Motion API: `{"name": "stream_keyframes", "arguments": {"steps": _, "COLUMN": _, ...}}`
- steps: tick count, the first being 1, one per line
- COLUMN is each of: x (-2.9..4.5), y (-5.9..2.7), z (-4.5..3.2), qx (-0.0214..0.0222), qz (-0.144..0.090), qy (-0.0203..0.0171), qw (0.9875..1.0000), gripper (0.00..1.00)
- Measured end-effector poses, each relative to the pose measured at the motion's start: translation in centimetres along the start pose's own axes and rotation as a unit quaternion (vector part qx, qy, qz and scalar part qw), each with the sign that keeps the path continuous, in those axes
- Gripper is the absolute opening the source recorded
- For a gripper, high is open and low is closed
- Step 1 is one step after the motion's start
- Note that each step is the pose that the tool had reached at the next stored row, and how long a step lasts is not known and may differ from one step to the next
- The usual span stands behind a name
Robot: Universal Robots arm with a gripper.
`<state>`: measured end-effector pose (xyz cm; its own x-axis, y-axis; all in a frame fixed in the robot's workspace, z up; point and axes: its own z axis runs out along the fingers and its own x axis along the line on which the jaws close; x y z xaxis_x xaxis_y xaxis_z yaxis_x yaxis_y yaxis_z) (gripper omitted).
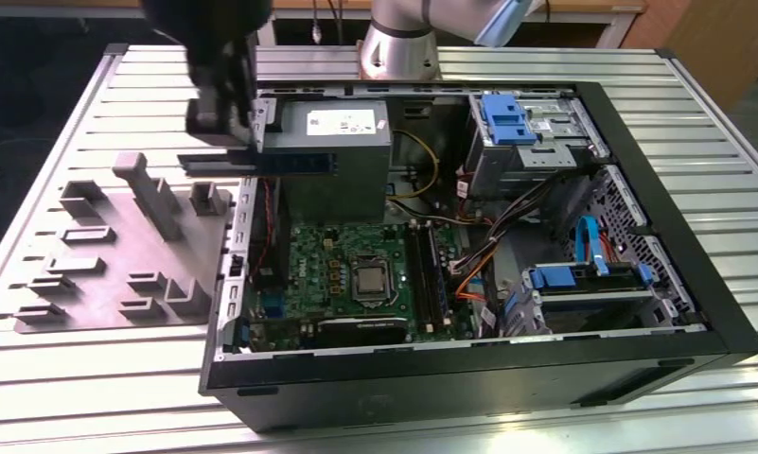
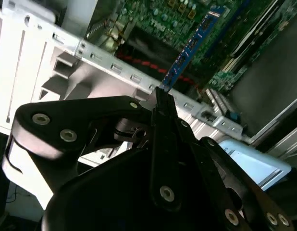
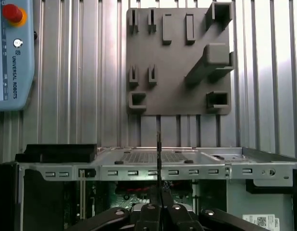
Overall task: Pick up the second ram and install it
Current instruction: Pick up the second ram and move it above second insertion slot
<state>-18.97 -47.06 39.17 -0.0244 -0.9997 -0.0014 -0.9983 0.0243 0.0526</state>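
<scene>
Gripper (image 1: 227, 142) pinched shut on second ram (image 1: 300, 163), near its middle; stick level over case wall (image 1: 242, 227), exterior view's left. Grip likely leaves contact edge free.

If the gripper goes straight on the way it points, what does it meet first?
Probably the case rim, touched by the ram that the gripper holds; depth is unclear.

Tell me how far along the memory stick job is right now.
Picked up: the gripper is shut on the blue memory stick, clear of the grey holder tray. In hand: the stick hangs over the edge of the computer case beside the power supply. Left: it is not yet seated on the green motherboard.
</scene>
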Motion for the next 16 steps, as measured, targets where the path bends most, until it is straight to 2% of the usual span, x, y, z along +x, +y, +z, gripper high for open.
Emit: {"name": "stream_keyframes", "arguments": {"steps": 16, "x": -0.18, "y": -7.25, "z": -0.31, "qx": -0.0013, "qz": 0.0, "qy": 0.0, "qw": 1.0, "gripper": 0.12}}
